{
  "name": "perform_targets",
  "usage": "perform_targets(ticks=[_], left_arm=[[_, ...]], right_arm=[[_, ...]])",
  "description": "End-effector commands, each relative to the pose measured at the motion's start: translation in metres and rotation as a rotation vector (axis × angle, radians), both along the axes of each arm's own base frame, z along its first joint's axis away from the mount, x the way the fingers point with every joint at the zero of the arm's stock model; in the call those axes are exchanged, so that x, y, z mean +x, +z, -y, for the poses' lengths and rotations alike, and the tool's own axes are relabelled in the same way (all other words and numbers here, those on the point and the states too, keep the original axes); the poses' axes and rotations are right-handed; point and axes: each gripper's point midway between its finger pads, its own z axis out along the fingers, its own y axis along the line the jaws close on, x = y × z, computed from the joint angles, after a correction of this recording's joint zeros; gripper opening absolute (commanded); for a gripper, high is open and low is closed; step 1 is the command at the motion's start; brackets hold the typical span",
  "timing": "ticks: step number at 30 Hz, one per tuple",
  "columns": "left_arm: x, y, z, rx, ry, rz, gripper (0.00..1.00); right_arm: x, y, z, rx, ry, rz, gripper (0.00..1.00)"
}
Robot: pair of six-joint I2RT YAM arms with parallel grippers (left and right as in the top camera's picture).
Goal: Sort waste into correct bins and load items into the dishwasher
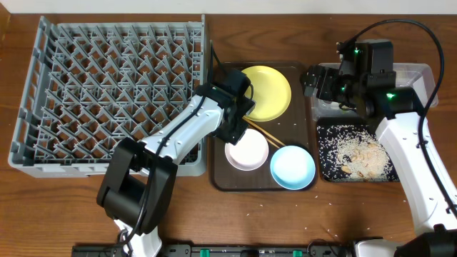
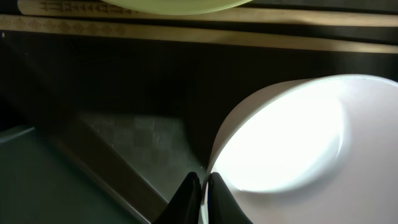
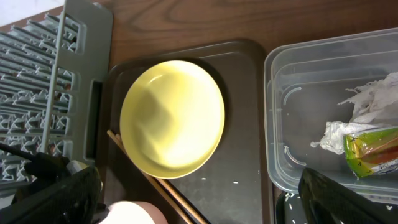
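Observation:
My left gripper (image 1: 240, 126) (image 2: 202, 178) is shut on the rim of the white bowl (image 1: 248, 152) (image 2: 292, 143), which sits on the brown tray (image 1: 300, 128). The yellow plate (image 1: 268, 91) (image 3: 173, 118), the light blue bowl (image 1: 293, 167) and the chopsticks (image 1: 265, 133) (image 2: 186, 31) (image 3: 171, 196) also lie on that tray. My right gripper (image 1: 323, 82) (image 3: 199, 180) is open and empty, above the left edge of the clear tub (image 1: 418, 73) (image 3: 292, 124). The tub holds a crumpled napkin (image 3: 373, 96) and a yellow-green wrapper (image 3: 372, 149). The small white cup is not in view.
The grey dish rack (image 1: 107, 86) (image 3: 37, 74) fills the left side, with its right wall against the brown tray. The black shallow tray (image 1: 325, 153) in front of the tub holds rice and beige scraps (image 1: 360, 153). A few grains lie on the brown tray.

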Motion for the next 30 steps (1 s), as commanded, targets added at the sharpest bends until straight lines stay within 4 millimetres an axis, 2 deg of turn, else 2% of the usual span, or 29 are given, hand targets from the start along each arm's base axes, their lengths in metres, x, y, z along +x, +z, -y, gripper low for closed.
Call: perform_targets(ticks=[1, 14, 20, 28, 30], left_arm=[[-0.005, -0.001, -0.001, -0.008, -0.019, -0.012, 0.08], [-0.024, -0.024, -0.006, -0.001, -0.018, -0.082, 0.08], [-0.028, -0.029, 0.006, -0.069, -0.027, -0.114, 0.08], [-0.039, -0.059, 0.013, -0.054, -0.038, -0.188, 0.08], [-0.040, -0.062, 0.013, -0.050, -0.034, -0.196, 0.08]], right_arm=[[0.002, 0.005, 0.001, -0.008, -0.006, 0.014, 0.99], [0.002, 0.005, 0.001, -0.008, -0.006, 0.014, 0.99], [0.002, 0.005, 0.001, -0.008, -0.006, 0.014, 0.99], [0.002, 0.005, 0.000, -0.008, -0.005, 0.014, 0.99], [0.002, 0.005, 0.001, -0.008, -0.005, 0.014, 0.99]])
